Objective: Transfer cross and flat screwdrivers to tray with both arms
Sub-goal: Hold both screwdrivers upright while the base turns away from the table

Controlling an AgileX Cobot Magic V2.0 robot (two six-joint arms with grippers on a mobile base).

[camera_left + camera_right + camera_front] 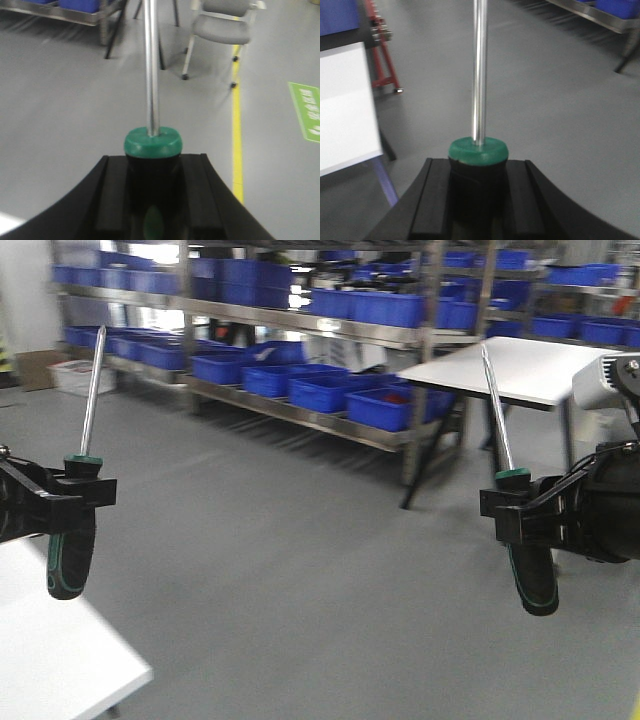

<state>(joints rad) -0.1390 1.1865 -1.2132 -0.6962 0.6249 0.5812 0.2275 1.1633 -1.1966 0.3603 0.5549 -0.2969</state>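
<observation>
Two alike screwdrivers are held upright in the air, shafts pointing up. My left gripper (78, 490) is shut on the black and green handle of the left screwdriver (90, 400); the left wrist view shows its green collar (152, 141) just above the black fingers (107, 200). My right gripper (520, 512) is shut on the handle of the right screwdriver (497, 420), which leans slightly left; its green collar (478, 151) sits just above the fingers (437, 200). Which one is cross or flat cannot be told. The tray is out of view.
A white tabletop corner (60, 660) lies at the lower left under the left arm. Another white table (520, 368) stands at the right rear. Metal shelves with several blue crates (330, 390) line the back. A grey chair (220, 30) and yellow floor line (237, 125) lie beyond.
</observation>
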